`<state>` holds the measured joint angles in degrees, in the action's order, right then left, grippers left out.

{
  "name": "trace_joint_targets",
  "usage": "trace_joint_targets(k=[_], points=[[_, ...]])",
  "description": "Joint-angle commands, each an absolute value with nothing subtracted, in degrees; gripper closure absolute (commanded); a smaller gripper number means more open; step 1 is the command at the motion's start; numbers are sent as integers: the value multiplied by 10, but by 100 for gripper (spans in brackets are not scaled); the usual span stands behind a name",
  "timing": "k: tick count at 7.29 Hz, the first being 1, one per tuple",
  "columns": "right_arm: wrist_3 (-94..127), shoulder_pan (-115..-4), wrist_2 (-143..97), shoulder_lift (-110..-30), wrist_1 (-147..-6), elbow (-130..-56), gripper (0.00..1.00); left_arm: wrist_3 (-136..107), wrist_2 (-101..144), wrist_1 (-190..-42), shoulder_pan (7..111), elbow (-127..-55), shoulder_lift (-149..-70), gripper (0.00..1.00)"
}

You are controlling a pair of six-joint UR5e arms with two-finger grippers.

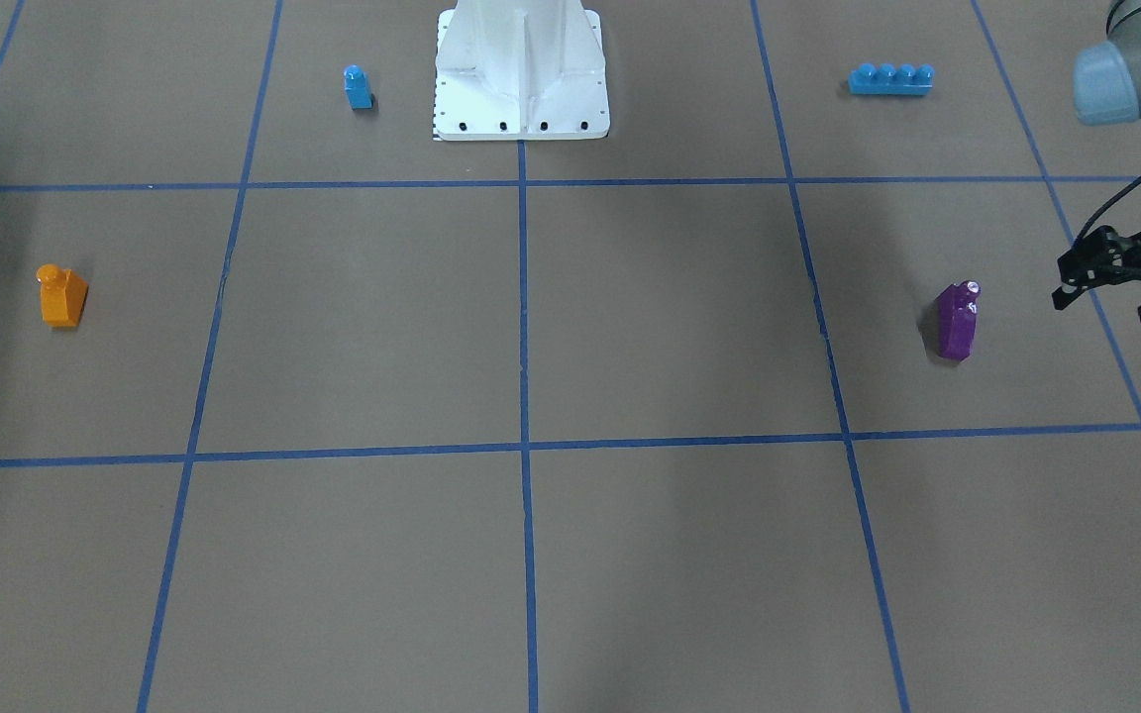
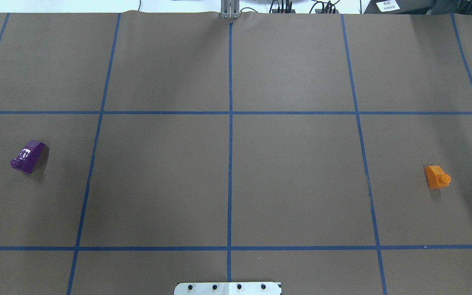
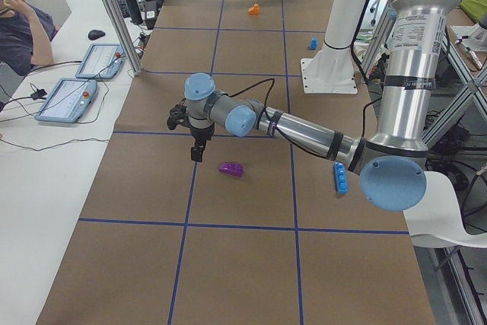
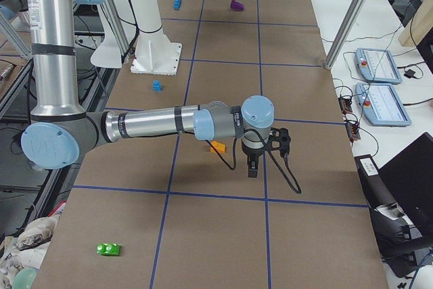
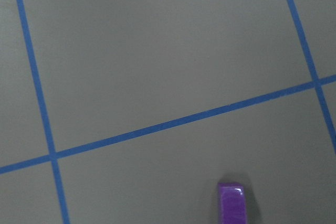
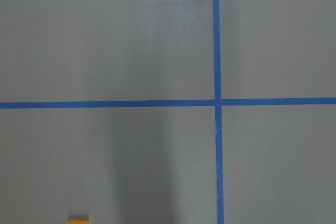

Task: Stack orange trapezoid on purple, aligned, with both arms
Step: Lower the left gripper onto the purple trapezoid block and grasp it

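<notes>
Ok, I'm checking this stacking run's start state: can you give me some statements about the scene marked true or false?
1. The glossy orange plastic trapezoid brick is stacked on the glossy purple plastic wedge brick. False: they lie far apart on the brown table.
2. The purple brick lies on the robot's left side. True.
3. The left pincer grips the purple brick. False: it hangs apart from it, empty.
4. A small blue one-stud brick and a long blue four-stud brick flank the white robot base. True.
</notes>
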<state>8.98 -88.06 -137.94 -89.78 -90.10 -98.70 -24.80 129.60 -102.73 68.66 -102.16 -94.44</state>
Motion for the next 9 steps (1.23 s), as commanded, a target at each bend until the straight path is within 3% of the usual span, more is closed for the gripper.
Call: trace_joint_targets(k=[1, 3, 9], points=[[91, -876, -1386, -898, -901, -986, 0, -367, 1227, -1131, 598, -1009, -911, 0], [91, -874, -1389, -896, -901, -987, 0, -366, 1228, -1159, 571, -977, -906, 0], [93, -874, -1404, -896, -901, -986, 0, -361, 1228, -1161, 524, -973, -877, 0]])
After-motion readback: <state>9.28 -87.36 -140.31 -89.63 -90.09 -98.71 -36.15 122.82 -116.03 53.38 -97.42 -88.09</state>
